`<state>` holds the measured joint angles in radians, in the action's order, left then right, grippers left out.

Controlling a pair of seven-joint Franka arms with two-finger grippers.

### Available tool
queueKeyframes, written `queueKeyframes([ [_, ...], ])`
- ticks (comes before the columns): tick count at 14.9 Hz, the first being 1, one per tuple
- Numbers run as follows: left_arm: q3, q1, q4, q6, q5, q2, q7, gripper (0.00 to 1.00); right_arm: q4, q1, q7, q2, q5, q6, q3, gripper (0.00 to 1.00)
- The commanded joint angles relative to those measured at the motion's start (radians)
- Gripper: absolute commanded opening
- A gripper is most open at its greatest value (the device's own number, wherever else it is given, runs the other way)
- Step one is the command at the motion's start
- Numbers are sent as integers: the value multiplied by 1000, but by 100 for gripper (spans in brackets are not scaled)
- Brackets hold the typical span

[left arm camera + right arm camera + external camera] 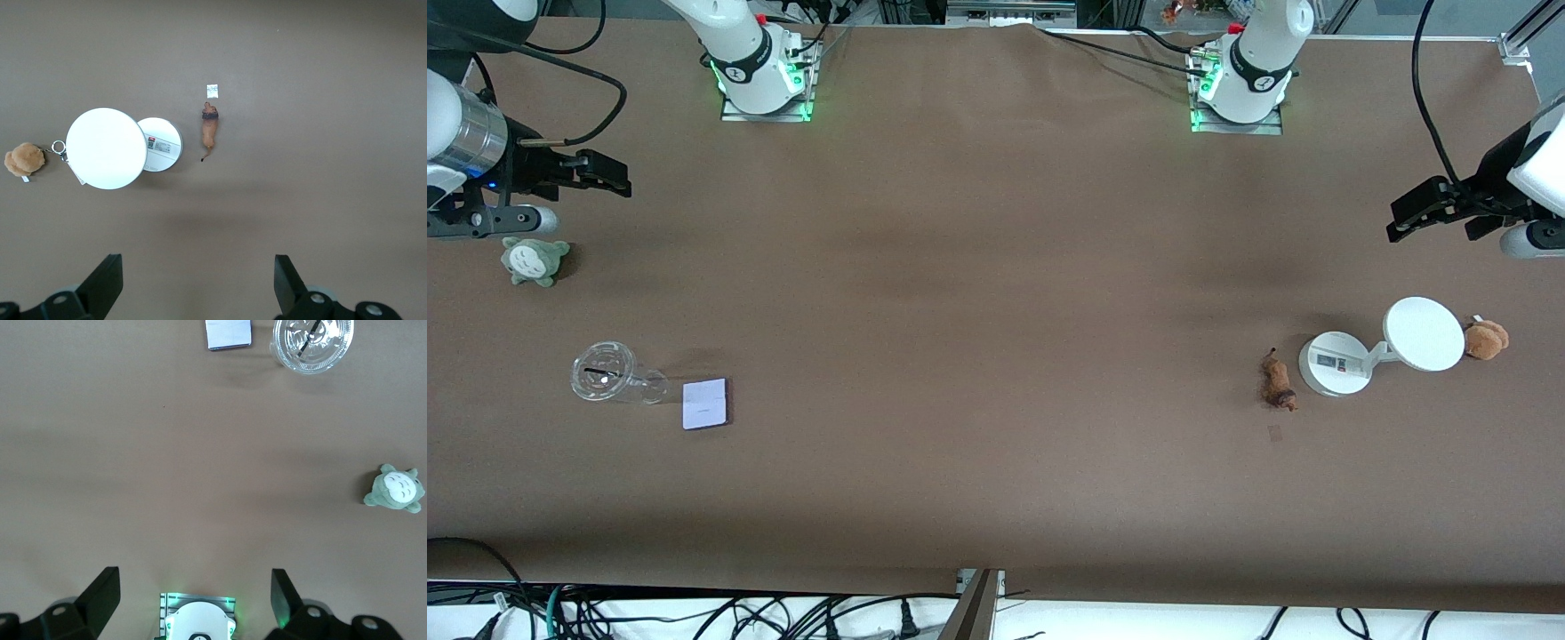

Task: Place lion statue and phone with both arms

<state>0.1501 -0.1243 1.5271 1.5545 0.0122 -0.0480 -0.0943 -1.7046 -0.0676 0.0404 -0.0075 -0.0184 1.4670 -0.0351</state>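
both grippers hang high with fingers apart, empty: the left gripper at its end of the table, the right gripper off to the side of the green plush. the lion lies just beside a white stand; a grab there may knock the stand. the phone lies flat beside a clear cup, so fingers may slip. both arms are cut off at the front view's edges.
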Motion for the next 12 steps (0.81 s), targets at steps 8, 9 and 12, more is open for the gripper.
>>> queueKeyframes([
  [8, 2, -2, -30, -17, 3, -12, -1, 100, -9, 37, -11, -20, -14, -2, 29, 100],
  [9, 2, -2, -28, -17, 3, -12, -1, 100, -10, 37, -11, -20, -14, -1, 29, 100],
  [12, 2, -2, -30, -17, 3, -12, -1, 100, -4, 37, -11, -20, -12, 7, 29, 100],
])
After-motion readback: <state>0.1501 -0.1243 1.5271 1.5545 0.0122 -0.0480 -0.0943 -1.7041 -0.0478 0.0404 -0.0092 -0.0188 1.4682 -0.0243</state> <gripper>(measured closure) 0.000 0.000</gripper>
